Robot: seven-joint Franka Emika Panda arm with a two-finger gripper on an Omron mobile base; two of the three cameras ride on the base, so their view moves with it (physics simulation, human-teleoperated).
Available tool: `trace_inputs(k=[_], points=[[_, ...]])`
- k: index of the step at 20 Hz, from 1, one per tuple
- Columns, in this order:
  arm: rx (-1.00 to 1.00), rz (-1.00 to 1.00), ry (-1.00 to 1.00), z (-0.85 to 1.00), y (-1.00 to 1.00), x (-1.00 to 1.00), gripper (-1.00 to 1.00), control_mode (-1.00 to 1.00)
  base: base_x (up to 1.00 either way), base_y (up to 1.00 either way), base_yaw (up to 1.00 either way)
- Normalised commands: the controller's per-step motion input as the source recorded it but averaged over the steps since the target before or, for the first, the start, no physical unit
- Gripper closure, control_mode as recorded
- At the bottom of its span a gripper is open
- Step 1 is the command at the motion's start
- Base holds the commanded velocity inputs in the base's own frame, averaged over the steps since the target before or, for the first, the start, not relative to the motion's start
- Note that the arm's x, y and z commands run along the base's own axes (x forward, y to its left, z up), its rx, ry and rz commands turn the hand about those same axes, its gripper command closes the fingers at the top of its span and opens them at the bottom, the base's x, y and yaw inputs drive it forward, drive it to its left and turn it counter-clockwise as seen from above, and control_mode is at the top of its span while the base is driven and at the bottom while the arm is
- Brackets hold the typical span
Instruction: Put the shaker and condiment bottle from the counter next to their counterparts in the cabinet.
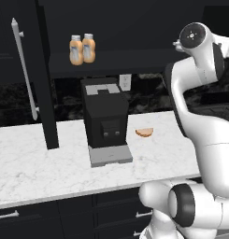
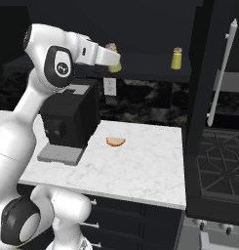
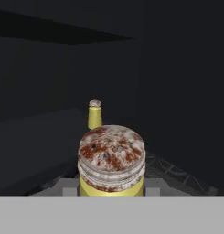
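shaker point(image 3: 111, 160) clamped in pincer point(image 3: 111, 189), counterpart shaker point(image 3: 94, 114) well beyond

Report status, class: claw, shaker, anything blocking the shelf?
Claw shut on shaker, up at cabinet shelf. Twin shaker ahead on shelf. Both orange bottles side by side on the shelf. Nothing blocking.

Dim, flat rendered light — cabinet interior murky, edges soft

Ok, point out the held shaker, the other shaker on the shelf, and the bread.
held shaker point(image 3: 111, 153), hand view, speckled cap.
other shaker point(image 2: 176, 59), right base view, yellow body.
bread point(image 1: 144, 132), left base view, its middle.
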Motion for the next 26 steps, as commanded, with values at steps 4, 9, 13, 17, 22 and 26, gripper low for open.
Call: trace_inputs(k=[4,9,13,17,22,26], points=[[-0.02,0.04,0.0,-0.06,0.0,0.47,1.0,-1.0,0.0,0.0,0.0],[0.0,0.01,0.0,-0.14,-0.13,0.54,1.0,-1.0,0.0,0.0,0.0],[0.0,0.0,0.0,-0.03,0.0,0.07,1.0,-1.0,0.0,0.0,0.0],[0.0,0.0,-0.01,-0.1,-0.11,0.1,1.0,-1.0,0.0,0.0,0.0],[0.04,-0.02,-0.06,-0.07,-0.32,0.13,1.0,-1.0,0.0,0.0,0.0],[0.06,-0.02,-0.05,-0.21,-0.28,0.15,1.0,-1.0,0.0,0.0,0.0]])
